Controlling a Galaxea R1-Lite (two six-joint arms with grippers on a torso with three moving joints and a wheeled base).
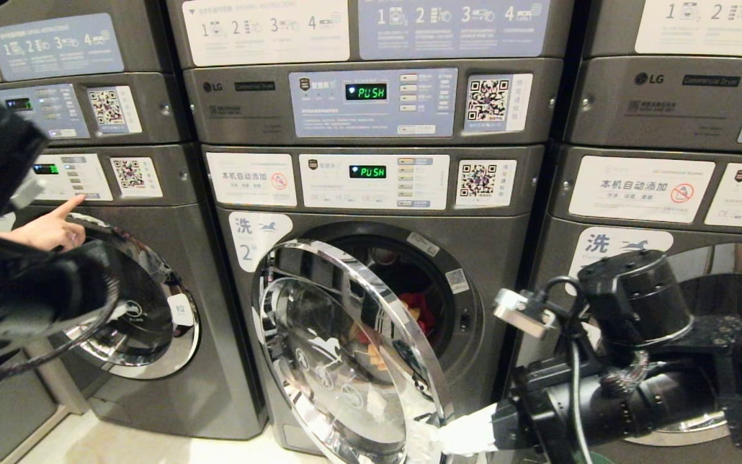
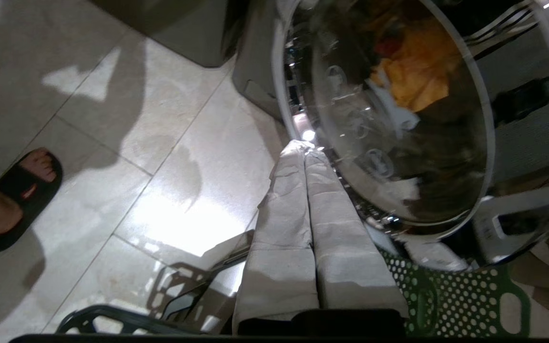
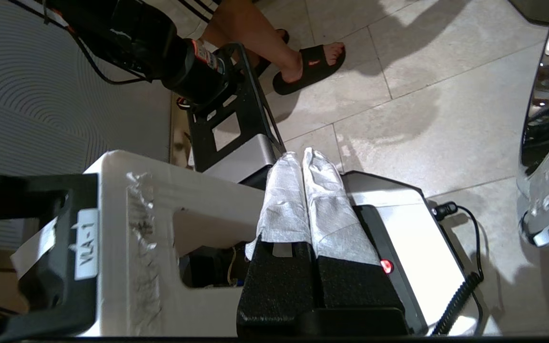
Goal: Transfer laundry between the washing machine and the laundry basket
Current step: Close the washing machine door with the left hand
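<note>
**A:** Washer (image 1: 371, 258) number 2 fills the middle of the head view, yes?

**B:** Yes. Its neighbours stand at the left and right edges, and dryers sit stacked above all three. Its green display reads PUSH.

**A:** And the door (image 1: 345, 361)?

**B:** Swung open toward lower centre, chrome rim and glass facing out. Red and orange laundry (image 1: 416, 309) shows inside the drum behind it.

**A:** Where's the basket (image 2: 465, 300)?

**B:** Lower right of the left wrist view: a green wall full of round holes with slot handles, under the edge of the open door. The head view barely shows it.

**A:** The arms?

**B:** The right arm crosses the lower right of the head view, pointing left. The right gripper (image 1: 467, 435) lies at bottom centre, just beside the door's lower rim, its white-wrapped fingers pressed together on nothing. In the right wrist view it (image 3: 303, 159) hangs above the robot's white base and the tiled floor (image 3: 422, 105).

**A:** The left one?

**B:** Its arm is a dark mass at the left edge of the head view. In its own view the left gripper (image 2: 303, 147) has its wrapped fingers closed and empty, tips at the door's chrome rim; contact I cannot tell.

**A:** Anyone about?

**B:** A hand (image 1: 52, 229) points at the left machine's panel, middle left. A foot in a black sandal (image 3: 310, 69) shows at upper centre of the right wrist view.
</note>
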